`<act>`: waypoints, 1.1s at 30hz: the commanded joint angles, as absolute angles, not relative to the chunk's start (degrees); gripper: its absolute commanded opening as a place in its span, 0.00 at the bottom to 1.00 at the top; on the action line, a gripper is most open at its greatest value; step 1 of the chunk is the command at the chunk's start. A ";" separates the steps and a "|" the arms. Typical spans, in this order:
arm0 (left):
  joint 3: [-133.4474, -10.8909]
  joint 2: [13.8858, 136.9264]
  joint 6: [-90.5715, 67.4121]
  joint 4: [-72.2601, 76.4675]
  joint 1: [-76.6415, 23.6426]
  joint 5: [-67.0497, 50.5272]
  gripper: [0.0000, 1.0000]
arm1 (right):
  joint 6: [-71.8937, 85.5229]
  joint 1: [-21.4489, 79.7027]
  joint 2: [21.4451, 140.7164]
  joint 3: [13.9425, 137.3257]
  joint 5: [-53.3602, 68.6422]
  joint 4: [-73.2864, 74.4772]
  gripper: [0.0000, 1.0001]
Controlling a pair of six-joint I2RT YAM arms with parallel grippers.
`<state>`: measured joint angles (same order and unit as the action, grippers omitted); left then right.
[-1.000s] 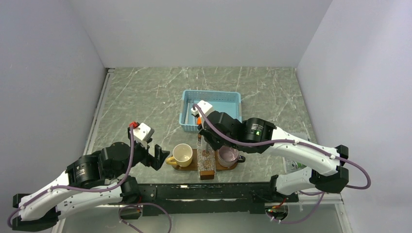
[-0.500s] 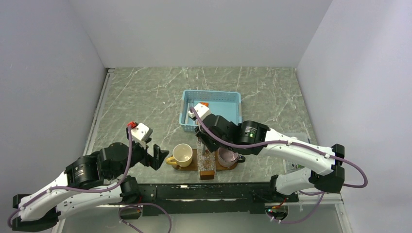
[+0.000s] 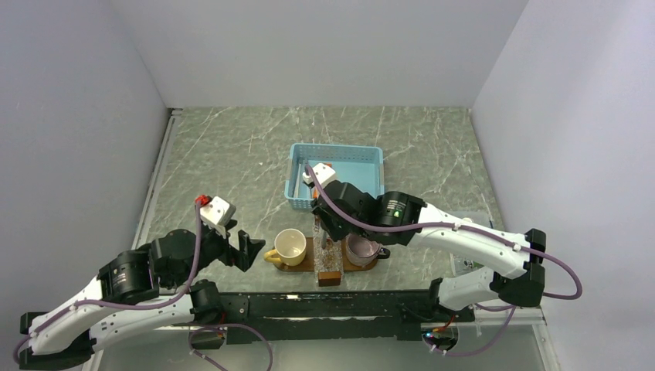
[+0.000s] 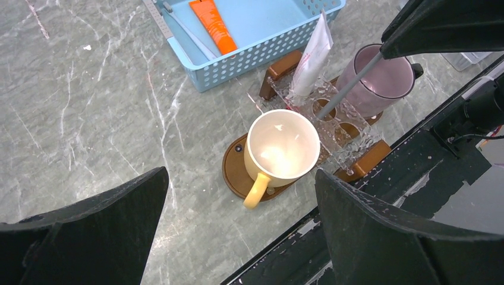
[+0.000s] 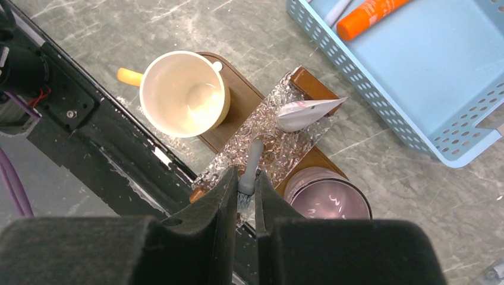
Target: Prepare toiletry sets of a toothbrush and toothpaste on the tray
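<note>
Toothbrush (image 5: 252, 161) gripped in right claw (image 5: 245, 178) — handle hanging below it.

You've got a dark wooden tray (image 4: 233, 173) with a smooth, satin face — the rack (image 5: 279, 148) is clear, crinkly plastic, the basket (image 4: 267, 50) perforated light-blue plastic, the cream mug (image 4: 279, 148) glossy, the table (image 4: 89, 119) veined, polished stone.

The tray (image 4: 233, 170) is dark brown, basket (image 4: 261, 53) light blue, tube (image 4: 214, 27) orange.
</note>
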<state>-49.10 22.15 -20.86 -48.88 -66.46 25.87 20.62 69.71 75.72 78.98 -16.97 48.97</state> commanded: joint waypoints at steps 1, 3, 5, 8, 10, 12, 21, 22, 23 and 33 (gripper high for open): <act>-49.57 21.89 -22.09 -49.24 -66.71 27.25 0.99 | 24.23 68.70 76.25 80.06 -18.09 48.45 0.00; -49.72 22.37 -22.45 -49.77 -66.71 27.32 0.99 | 25.38 68.58 76.50 80.12 -18.33 48.79 0.00; -49.94 22.70 -22.64 -50.27 -66.75 27.36 0.99 | 26.69 68.47 76.99 80.66 -18.68 49.56 0.00; -49.88 22.41 -22.85 -50.49 -66.71 27.10 0.99 | 28.54 68.34 77.94 81.83 -19.04 50.84 0.00; -49.75 22.06 -22.81 -50.37 -66.71 26.84 0.99 | 29.41 68.42 78.89 82.73 -19.07 51.56 0.00; -49.64 21.74 -22.76 -50.32 -66.71 26.44 0.99 | 30.41 68.39 80.05 83.73 -19.48 52.78 0.00; -49.56 21.96 -23.28 -50.80 -66.64 25.86 0.99 | 34.50 68.38 84.13 86.84 -20.80 56.12 0.00; -49.65 22.23 -23.37 -51.02 -66.62 25.89 0.99 | 35.04 68.39 84.66 87.37 -20.83 56.68 0.00; -49.71 22.51 -23.38 -51.14 -66.62 25.85 0.99 | 35.33 68.38 85.02 87.76 -20.93 57.02 0.00; -49.48 21.33 -23.38 -50.98 -66.67 24.93 0.99 | 39.55 68.55 85.28 89.07 -22.94 59.10 0.00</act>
<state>-49.10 22.26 -22.39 -51.79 -66.46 25.58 36.64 68.45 86.15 86.76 -21.08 57.84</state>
